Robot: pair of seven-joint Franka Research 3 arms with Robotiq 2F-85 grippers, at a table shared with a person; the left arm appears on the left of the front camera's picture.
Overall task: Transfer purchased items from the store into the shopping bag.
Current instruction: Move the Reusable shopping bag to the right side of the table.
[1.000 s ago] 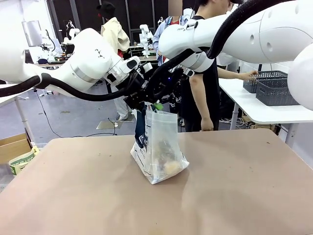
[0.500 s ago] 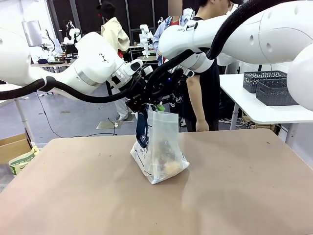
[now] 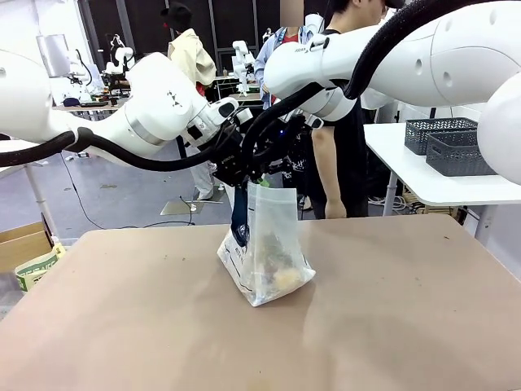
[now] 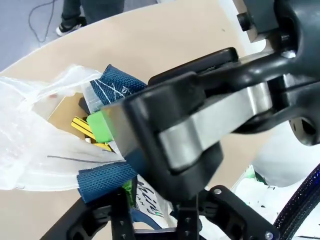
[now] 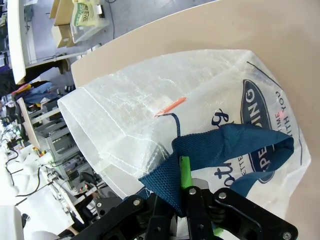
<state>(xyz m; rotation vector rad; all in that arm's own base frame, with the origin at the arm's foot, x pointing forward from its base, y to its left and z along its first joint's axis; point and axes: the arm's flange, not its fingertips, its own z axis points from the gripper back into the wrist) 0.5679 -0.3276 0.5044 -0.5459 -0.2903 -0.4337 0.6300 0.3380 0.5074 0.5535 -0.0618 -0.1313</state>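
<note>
The shopping bag (image 3: 266,244), translucent white with navy handles, stands upright mid-table with goods showing faintly in its bottom. My left gripper (image 3: 230,165) and right gripper (image 3: 262,161) meet just above its mouth, the right shut on a navy strap, the left still closing on the other. In the right wrist view the green-padded fingers (image 5: 185,172) pinch the strap (image 5: 220,147) beside the round navy logo (image 5: 264,131). The left wrist view looks into the bag's mouth at a flat tan packet (image 4: 66,107) and a yellow piece (image 4: 88,128). The other strap (image 4: 106,178) runs into my left gripper (image 4: 129,192), with the right gripper's body close in front.
A person (image 3: 335,155) stands beyond the far edge of the brown table (image 3: 391,309). Dark grey lattice baskets (image 3: 454,145) sit on a white side table at the right. A cardboard box (image 3: 20,244) lies on the floor at the left.
The left gripper has come down slightly, while the right has stayed still. The person's hand has left the baskets.
</note>
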